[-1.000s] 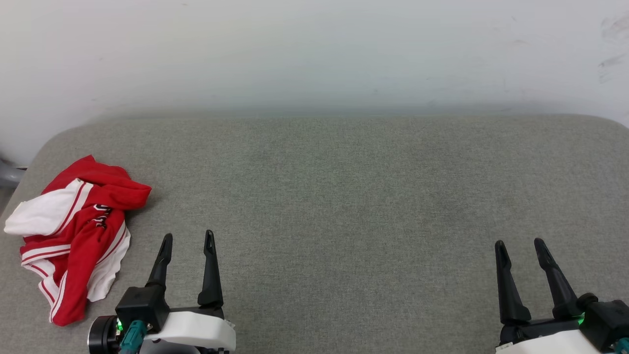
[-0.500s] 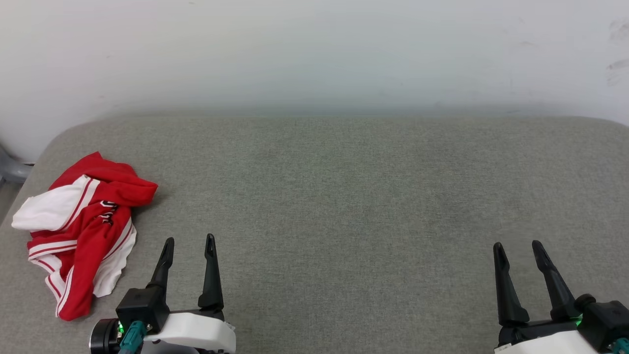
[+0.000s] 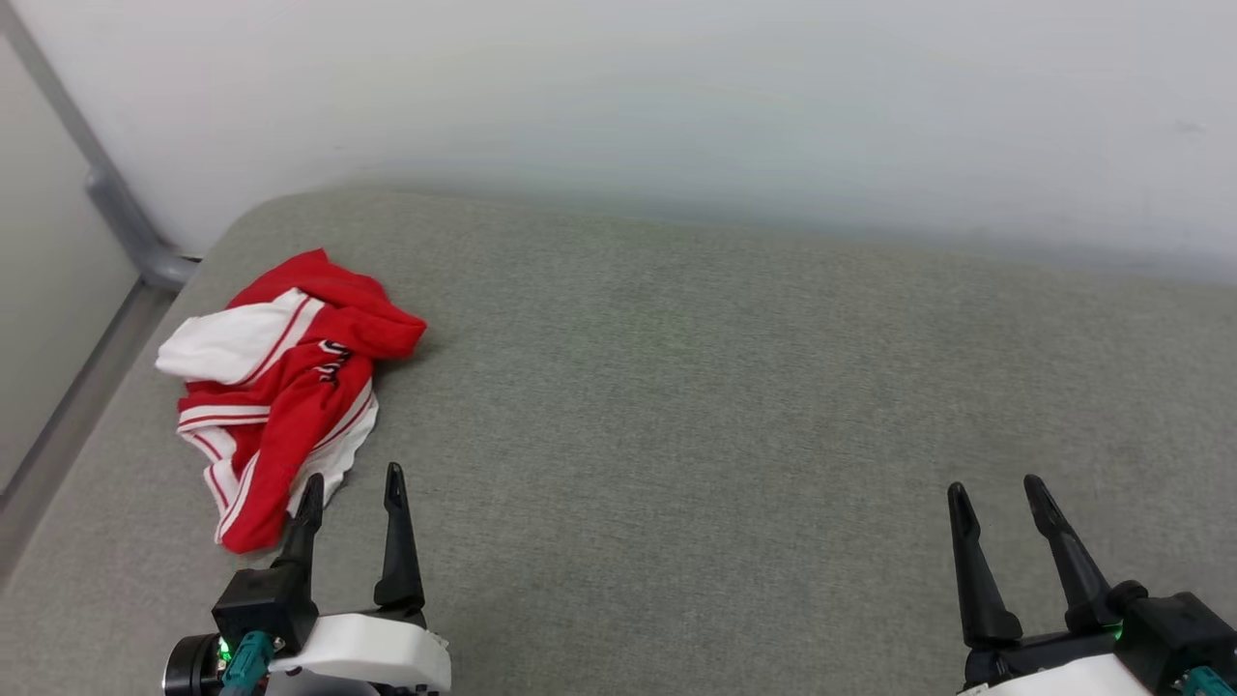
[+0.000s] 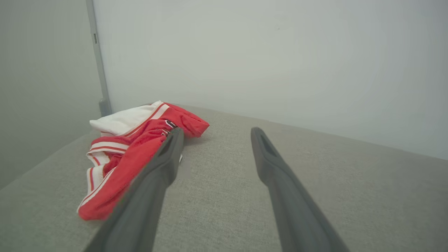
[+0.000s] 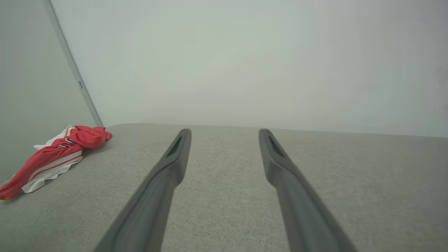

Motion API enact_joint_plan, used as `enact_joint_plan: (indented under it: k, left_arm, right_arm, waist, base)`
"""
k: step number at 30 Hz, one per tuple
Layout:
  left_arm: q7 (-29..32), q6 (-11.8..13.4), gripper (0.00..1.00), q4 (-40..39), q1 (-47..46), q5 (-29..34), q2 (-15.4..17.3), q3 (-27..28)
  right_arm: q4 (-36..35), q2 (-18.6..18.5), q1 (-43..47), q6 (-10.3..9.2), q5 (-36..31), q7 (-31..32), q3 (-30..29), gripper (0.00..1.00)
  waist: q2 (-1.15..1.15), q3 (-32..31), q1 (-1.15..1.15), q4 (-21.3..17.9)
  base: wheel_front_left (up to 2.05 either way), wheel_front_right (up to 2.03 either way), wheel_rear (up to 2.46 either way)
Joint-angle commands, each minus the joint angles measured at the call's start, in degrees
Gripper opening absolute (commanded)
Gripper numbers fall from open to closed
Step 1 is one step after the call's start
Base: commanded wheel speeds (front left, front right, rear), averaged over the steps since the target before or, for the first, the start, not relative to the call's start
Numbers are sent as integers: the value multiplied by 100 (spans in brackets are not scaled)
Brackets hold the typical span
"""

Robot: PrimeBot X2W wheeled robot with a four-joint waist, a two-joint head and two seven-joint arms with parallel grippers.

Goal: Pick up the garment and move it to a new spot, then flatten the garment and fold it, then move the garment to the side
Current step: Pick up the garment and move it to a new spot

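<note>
Head view: along the bottom edge, the left gripper (image 3: 353, 476) sits at the lower left with its two dark fingers spread apart, holding nothing. The right gripper (image 3: 995, 484) sits at the lower right, likewise spread and empty. Both are over a grey fabric surface (image 3: 725, 387).

Just above the left gripper's fingertips, in the left half of the frame, the garment (image 3: 280, 387) lies in a crumpled heap. It is red with a white sleeve, striped trim and a scrap of black lettering. One fingertip overlaps its lower edge, but contact cannot be told.

In the left wrist view the garment (image 4: 133, 154) lies at centre left, beside that gripper's (image 4: 217, 130) left finger. In the right wrist view it (image 5: 52, 157) lies at the far left, well apart from the spread fingers of that gripper (image 5: 224, 130).

Farthest back is a pale wall (image 3: 676, 97), with a grey post (image 3: 116, 203) at the upper left.
</note>
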Motion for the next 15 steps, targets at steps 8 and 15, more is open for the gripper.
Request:
enact_joint_plan:
  k: [8, 15]
  left_arm:
    - [-16, 28, 100, 55, 74, -65, -4, 103]
    - [-16, 10, 100, 103, 58, -115, -3, 126]
  right_arm:
    - [-15, 3, 18, -2, -121, -14, 101, 100]
    - [-27, 3, 10, -2, -179, -14, 152, 100]
  waist:
    - [0, 5, 0, 735]
    - [0, 42, 0, 1222]
  base:
    - [0, 0, 0]
    - [0, 0, 0]
